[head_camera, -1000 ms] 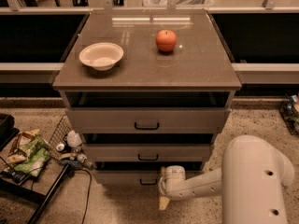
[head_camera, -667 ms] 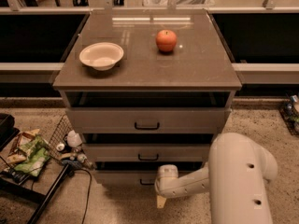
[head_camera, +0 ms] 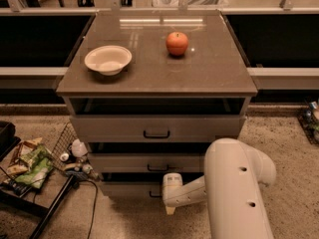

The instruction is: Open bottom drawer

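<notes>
The grey-brown cabinet (head_camera: 157, 78) has three drawers. The bottom drawer (head_camera: 127, 189) is the lowest, with a shallow front just above the floor. Its small black loop handle (head_camera: 154, 195) shows only in part, at the left edge of my gripper. My gripper (head_camera: 168, 199) is low in front of the bottom drawer's middle, right at the handle. My white arm (head_camera: 234, 193) reaches in from the lower right. The middle drawer (head_camera: 149, 162) and the top drawer (head_camera: 157, 128) stand slightly out, with dark gaps above them.
A white bowl (head_camera: 108, 59) and an orange-red apple (head_camera: 177, 43) sit on the cabinet top. A wire basket with bottles (head_camera: 75, 151), snack bags (head_camera: 27, 166) and a black cable (head_camera: 92, 208) lie on the floor to the left. Dark shelving runs behind on both sides.
My gripper has moved a little left and down, closer to the bottom drawer's handle. My arm has swung further into the view. The drawers have not moved.
</notes>
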`<state>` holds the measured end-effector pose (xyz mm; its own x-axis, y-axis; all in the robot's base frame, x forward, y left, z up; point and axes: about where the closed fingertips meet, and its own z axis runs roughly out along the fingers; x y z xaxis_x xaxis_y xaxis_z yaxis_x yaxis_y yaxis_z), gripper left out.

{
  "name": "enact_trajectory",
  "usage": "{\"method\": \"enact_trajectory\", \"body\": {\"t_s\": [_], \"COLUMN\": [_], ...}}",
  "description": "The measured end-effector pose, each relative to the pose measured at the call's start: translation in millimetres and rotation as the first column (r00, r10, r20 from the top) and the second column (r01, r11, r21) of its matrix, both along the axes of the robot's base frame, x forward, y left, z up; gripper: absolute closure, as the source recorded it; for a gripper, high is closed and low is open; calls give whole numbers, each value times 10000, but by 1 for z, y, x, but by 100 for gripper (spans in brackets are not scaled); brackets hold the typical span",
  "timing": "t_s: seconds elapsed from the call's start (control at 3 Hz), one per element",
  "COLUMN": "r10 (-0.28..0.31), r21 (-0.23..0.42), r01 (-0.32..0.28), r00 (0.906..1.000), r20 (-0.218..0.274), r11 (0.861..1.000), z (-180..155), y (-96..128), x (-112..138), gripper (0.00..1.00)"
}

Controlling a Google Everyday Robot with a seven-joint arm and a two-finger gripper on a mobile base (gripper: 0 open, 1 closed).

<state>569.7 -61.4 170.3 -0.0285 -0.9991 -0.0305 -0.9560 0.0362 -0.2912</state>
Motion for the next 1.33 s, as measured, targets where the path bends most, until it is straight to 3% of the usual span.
{"method": "enact_trajectory", "body": {"t_s": [0.67, 1.0, 1.33], "r10": [18, 18, 17], "r21": [-762, -762, -762], "r01": [-75, -75, -75], "r00": [9972, 9972, 9972], "r20": [-753, -753, -753], "r11": [9971, 9971, 9971], "z": [-7, -4, -2], "y": [-17, -17, -17], "x": [-11, -11, -11], "gripper": [64, 88, 100]}}
